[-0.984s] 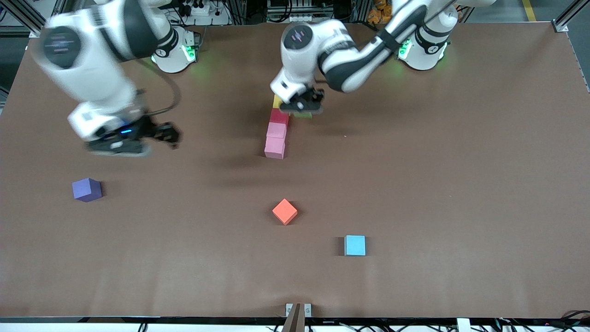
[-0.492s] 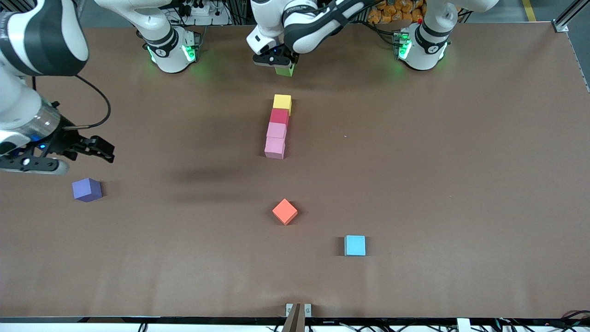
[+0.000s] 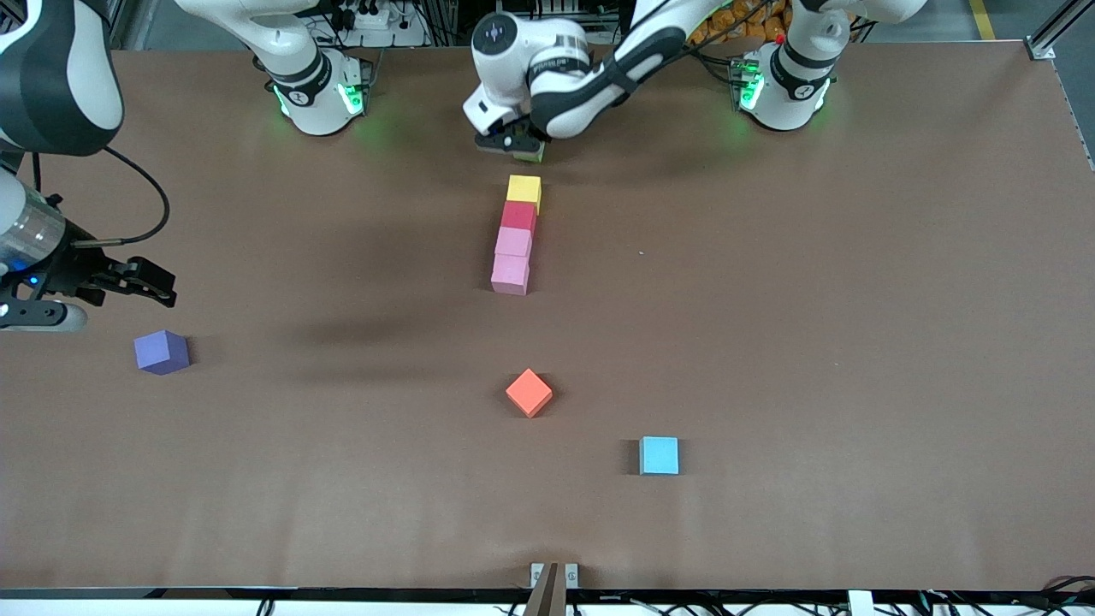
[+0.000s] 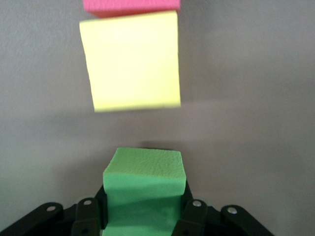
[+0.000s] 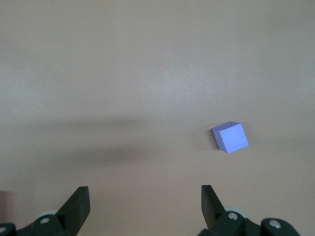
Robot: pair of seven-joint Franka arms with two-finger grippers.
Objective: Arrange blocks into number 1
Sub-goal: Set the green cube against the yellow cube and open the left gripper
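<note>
A straight row of blocks lies mid-table: yellow (image 3: 523,188), red (image 3: 517,215), and two pink (image 3: 512,242), (image 3: 510,275), each one nearer the front camera than the one before. My left gripper (image 3: 518,147) is shut on the green block (image 3: 531,154), low over the table just past the yellow end of the row. The left wrist view shows the green block (image 4: 143,189) between the fingers, the yellow block (image 4: 131,60) a small gap away. My right gripper (image 3: 158,289) hangs open above the table near the purple block (image 3: 161,352), which also shows in its wrist view (image 5: 230,137).
An orange block (image 3: 529,393) and a light blue block (image 3: 659,455) lie apart on the brown table, nearer the front camera than the row. The two arm bases (image 3: 321,94), (image 3: 783,90) stand at the table's robot edge.
The left gripper lifted the green block from beside the row, carried it toward the bases, and now lowers it just past the yellow block. The right arm swung toward its table end, near the purple block.
</note>
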